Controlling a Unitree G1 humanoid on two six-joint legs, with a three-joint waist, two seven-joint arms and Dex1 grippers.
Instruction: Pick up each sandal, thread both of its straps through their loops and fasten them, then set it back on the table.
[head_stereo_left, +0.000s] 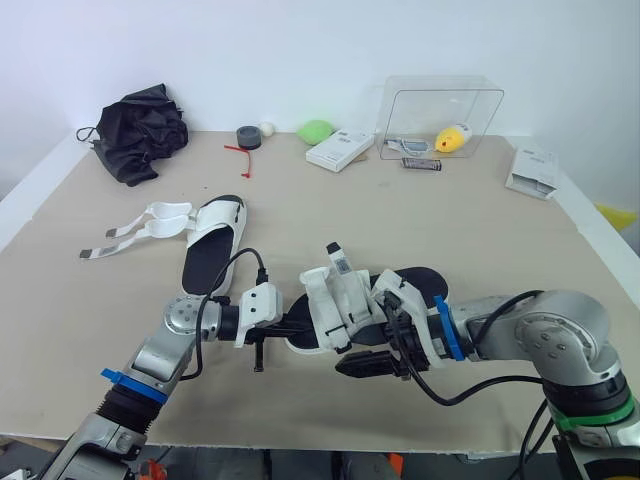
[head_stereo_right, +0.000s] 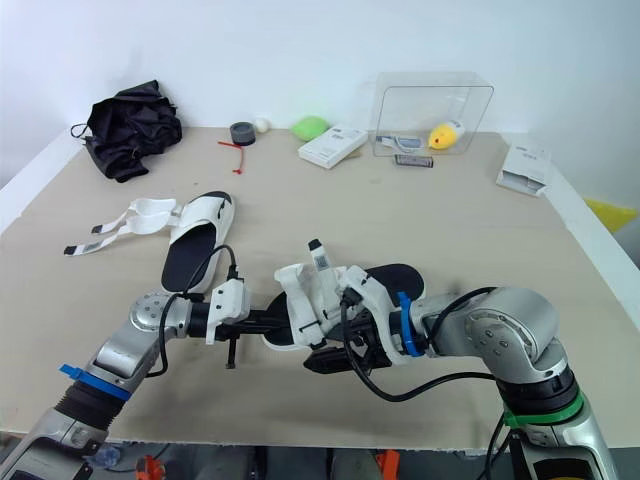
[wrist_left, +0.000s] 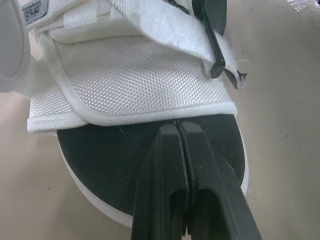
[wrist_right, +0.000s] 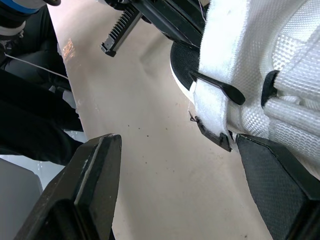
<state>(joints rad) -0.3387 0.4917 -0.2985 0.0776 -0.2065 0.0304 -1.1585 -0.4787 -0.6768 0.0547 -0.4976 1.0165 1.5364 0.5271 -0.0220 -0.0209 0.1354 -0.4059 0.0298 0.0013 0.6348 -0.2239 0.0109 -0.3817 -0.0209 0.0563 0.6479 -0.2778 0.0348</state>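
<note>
A: Starting big. The desk (head_stereo_left: 420, 215) is carrying both sandals. Where is the one being worked on sitting?

B: The near sandal (head_stereo_left: 335, 300) is lying at the front middle of the desk, between the two arms. Whether it is resting or hovering just off the surface, I can't tell. The far sandal (head_stereo_left: 212, 245) is lying well apart, toward the robot's left, with its straps trailing loose out to the left.

A: Axis on the near one?

B: The long axis is running across the desk, left to right, with the right end angling slightly away from the robot. The white upper is sitting over the left half, so I'm reading the toe as pointing left at the left gripper (wrist_left: 177, 127). Black footbed is showing bare at the right end.

A: Jaws?

B: The left jaws are pressing together, tips touching the black footbed right at the upper's edge. The right gripper (wrist_right: 175, 145) is sitting at the sandal's near side, jaws spreading wide, one just beside the strap (wrist_right: 212, 75).

A: Step?

B: I'm judging it as threading on this sandal, not finished, since the strap's black tip (wrist_right: 212, 134) is hanging free. The next move is calling for the right jaws closing on that tip and pulling it back over to fasten while the left is steadying the sole. The far sandal is waiting, unfastened.
</note>
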